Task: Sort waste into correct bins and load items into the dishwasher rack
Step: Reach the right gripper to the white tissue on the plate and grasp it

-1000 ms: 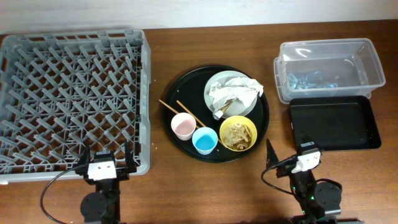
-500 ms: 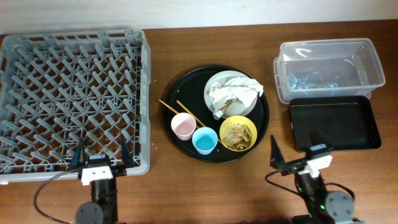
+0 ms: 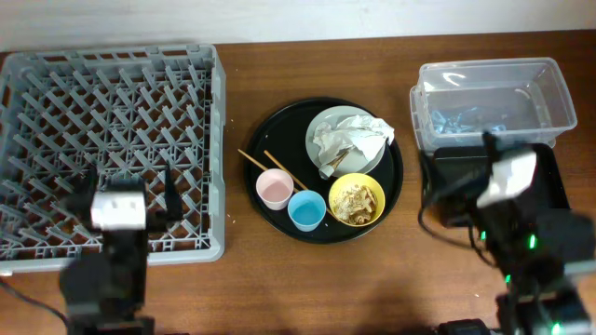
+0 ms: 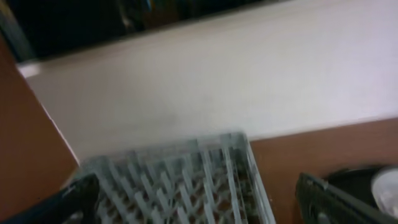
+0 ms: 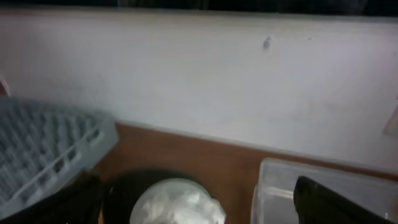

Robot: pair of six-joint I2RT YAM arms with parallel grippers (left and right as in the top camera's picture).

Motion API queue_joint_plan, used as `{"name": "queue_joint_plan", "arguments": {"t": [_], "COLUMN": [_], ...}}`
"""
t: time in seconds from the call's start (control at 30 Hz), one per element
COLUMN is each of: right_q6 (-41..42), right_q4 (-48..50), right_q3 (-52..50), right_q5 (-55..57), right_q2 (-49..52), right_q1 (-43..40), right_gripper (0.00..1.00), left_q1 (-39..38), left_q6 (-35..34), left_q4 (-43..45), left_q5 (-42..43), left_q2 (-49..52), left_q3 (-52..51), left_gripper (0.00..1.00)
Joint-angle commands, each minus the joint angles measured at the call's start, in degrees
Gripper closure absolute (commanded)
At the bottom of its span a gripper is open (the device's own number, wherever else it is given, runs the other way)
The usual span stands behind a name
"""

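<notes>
The grey rack fills the left. On the round black tray sit the grey-green plate with crumpled napkins, the yellow bowl holding food scraps, the pink cup, the blue cup and two chopsticks. The clear box and shallow black tray are at the right. My left gripper is open and empty above the rack's front part. My right gripper is open and empty above the shallow tray's left end, facing the napkins.
A pale wall runs along the table's far edge. The left wrist view shows the round tray to the right of the rack. The right wrist view shows the rack corner at the left and the clear box at the right.
Both arms have risen from the table's front edge and moved back: the left now over the rack's front, the right over the shallow black tray. Both look larger from overhead.
</notes>
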Motion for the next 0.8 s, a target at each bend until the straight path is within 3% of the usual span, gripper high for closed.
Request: {"name": "queue_joint_plan", "arguments": {"t": [0.0,0.1,0.23,0.4,0.57,0.63,0.77], "right_q6": [-0.20,-0.17,2.03,4.15,27.28,39.10,51.91], "right_q4": [-7.26,-14.49,-15.43,-13.70,-8.04,-6.93,-5.86], "right_q3": [11.41,19.93,22.08,22.08,22.08,22.08,22.08], "right_q5": [-2.34,-5.66,-8.11,-14.49,-13.66,-7.82,9.90], "right_q2": [10.21,18.58,25.77,33.53,42.99,47.15,53.31], "right_q1": [0.00,0.00,0.00,0.00,0.13,1.33,7.39], "right_gripper": [0.02,0.02,0.02,0.02,0.02,0.02,0.02], "left_q1": [0.13,0.11,0.07,0.13,0.13,0.13,0.13], "left_q6": [1.36,1.36,1.36,1.33,0.04,0.04,0.04], "left_q4": [-10.80,-22.84,-38.80,-45.13,-45.11,-45.09,-45.13], "left_q5": [3.78,8.63,11.91,11.67,17.00,17.68,17.66], "left_q2": [15.74,29.81,46.99,59.41,63.45,63.71,63.71], "left_q3": [17.68,33.03,51.41,61.00,60.98,60.98,60.98], "left_gripper": [0.01,0.01,0.01,0.01,0.01,0.01,0.01]}}
